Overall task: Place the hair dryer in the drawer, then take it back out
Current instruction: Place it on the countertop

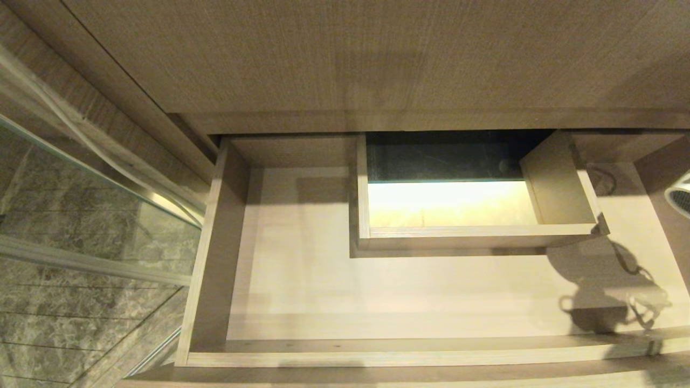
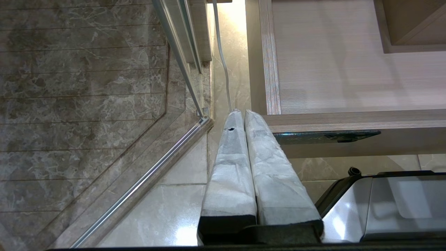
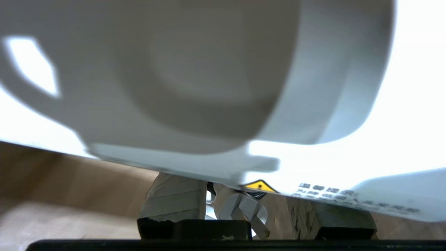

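The drawer stands pulled out, pale wood-grain, with nothing on its floor and a rectangular cutout in its base. Only the grey grille end of the hair dryer shows, at the right edge above the drawer's right side; its shadow and that of its cord fall on the drawer floor. In the right wrist view the white hair dryer fills the picture, and my right gripper is shut on it, with the grey plug hanging between the fingers. My left gripper is shut and empty, parked by the drawer's front left corner.
A glass shower screen with a metal rail stands left of the drawer over a marble floor. The cabinet front rises behind the drawer. A white cable runs along the floor. My own base sits below the drawer front.
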